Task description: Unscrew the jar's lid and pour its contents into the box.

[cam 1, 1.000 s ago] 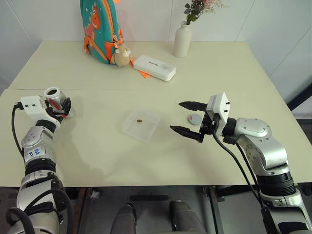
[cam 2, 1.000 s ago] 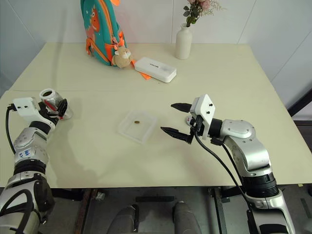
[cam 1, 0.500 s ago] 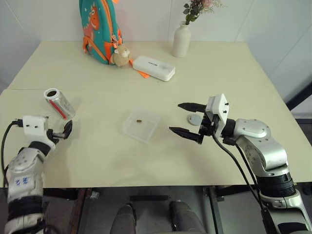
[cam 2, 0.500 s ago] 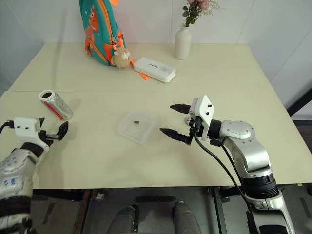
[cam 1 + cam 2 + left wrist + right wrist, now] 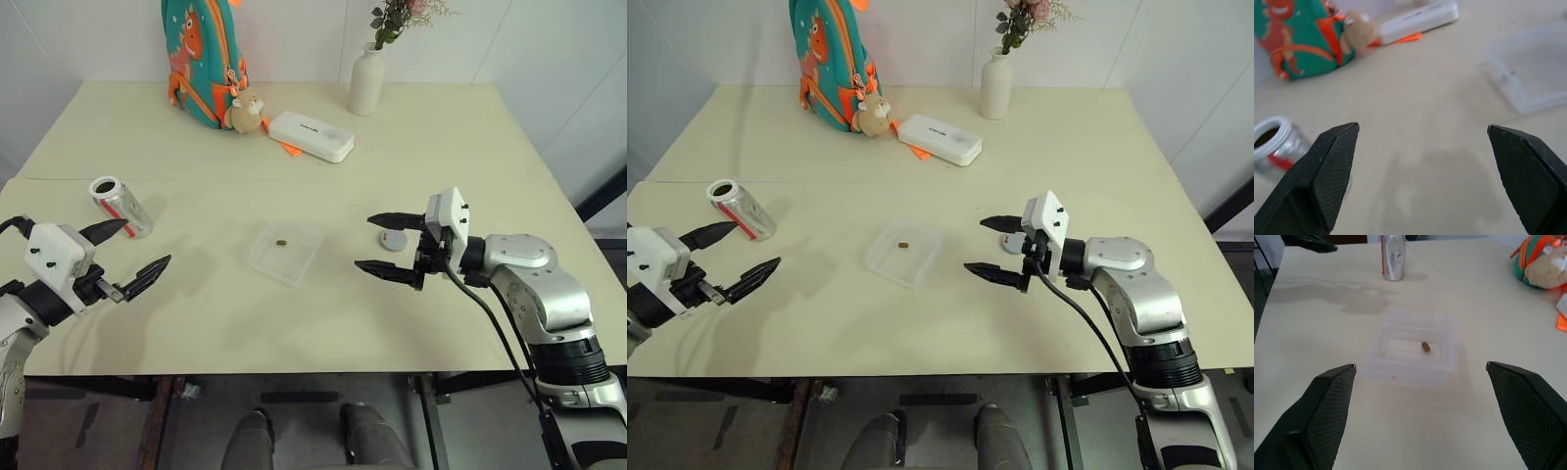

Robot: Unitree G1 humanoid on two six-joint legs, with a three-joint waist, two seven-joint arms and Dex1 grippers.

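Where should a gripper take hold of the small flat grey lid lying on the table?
Probably by its thin rim, from straight above. The small round grey lid lies flat on the cream table, so it offers no side wall to a level approach; only opposite edges can be pinched. The open right gripper, level beside it, would need to tip its fingers downward first.
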